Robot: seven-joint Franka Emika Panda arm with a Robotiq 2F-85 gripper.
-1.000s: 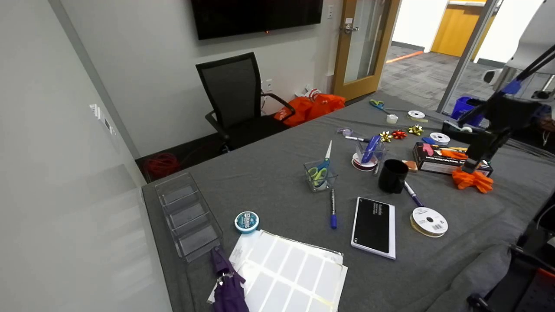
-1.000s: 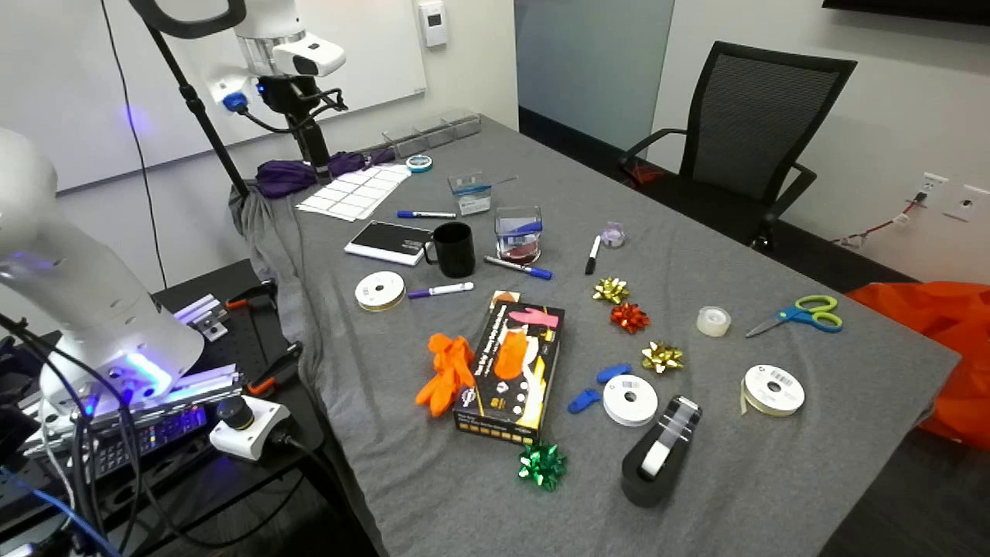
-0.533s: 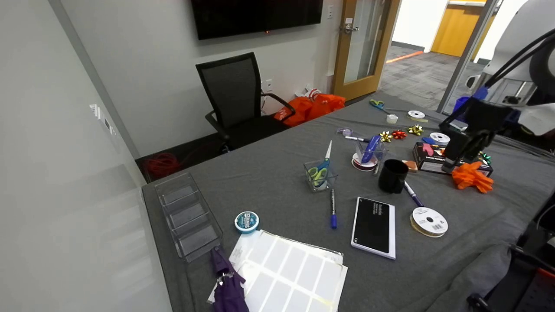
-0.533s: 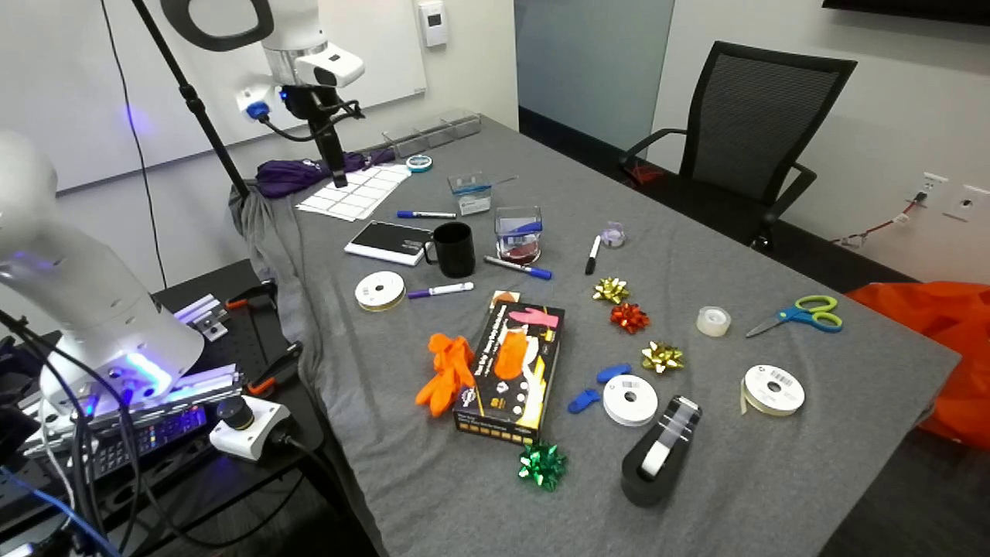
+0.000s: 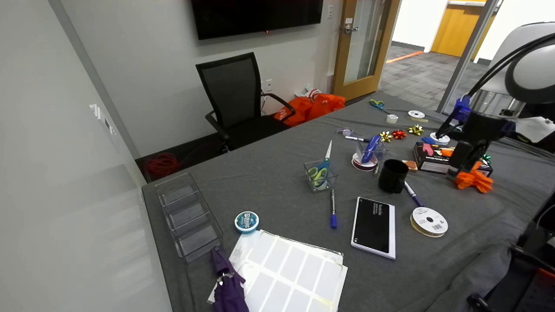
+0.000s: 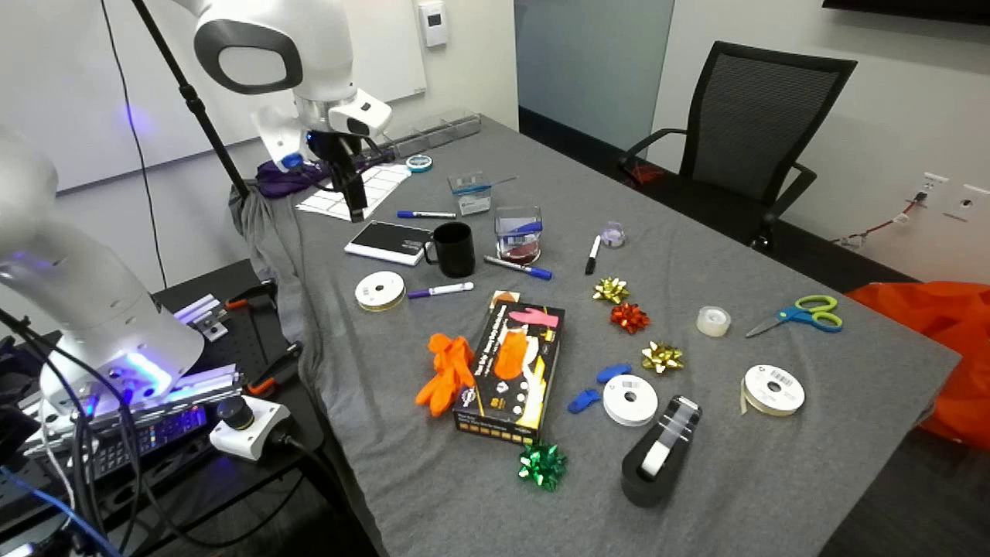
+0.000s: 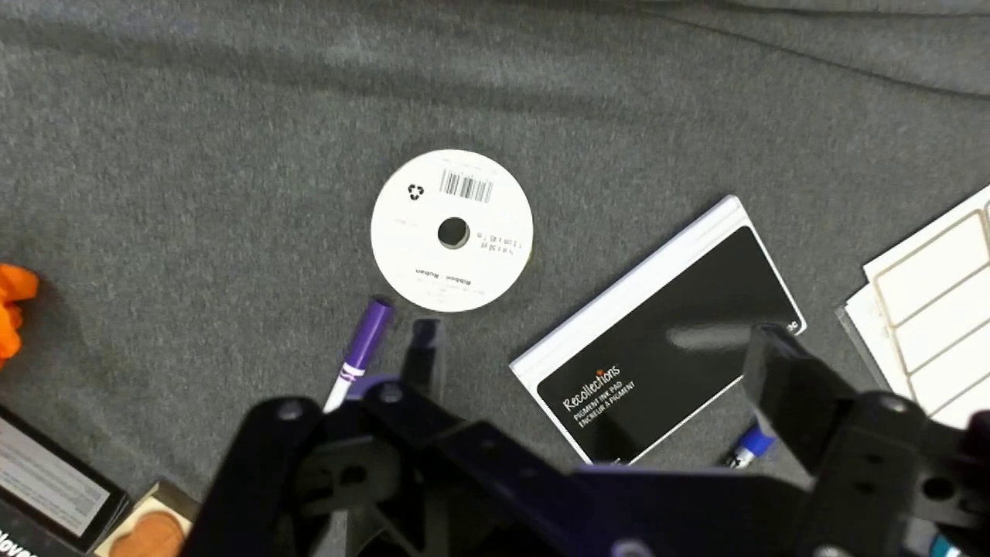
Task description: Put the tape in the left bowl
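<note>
Best to centre the spread, empty pincer (image 7: 597, 331) over the white ribbon spool (image 7: 452, 264), likely the target, before lowering.

In the wrist view we read "Recollections" across the black ink pad (image 7: 657, 340), "PIGMENT INK PAD" and "ENCREUR À PIGMENT" right below! Over on the white roll (image 7: 425, 241), upside down, we've got "Ribbon", "Ruban", "50 yd", "45.7 m", plus a barcode (image 7: 465, 186) and recycling sign (image 7: 415, 192)! And a cut-off "loves" on the glove box (image 7: 46, 495)!
</note>
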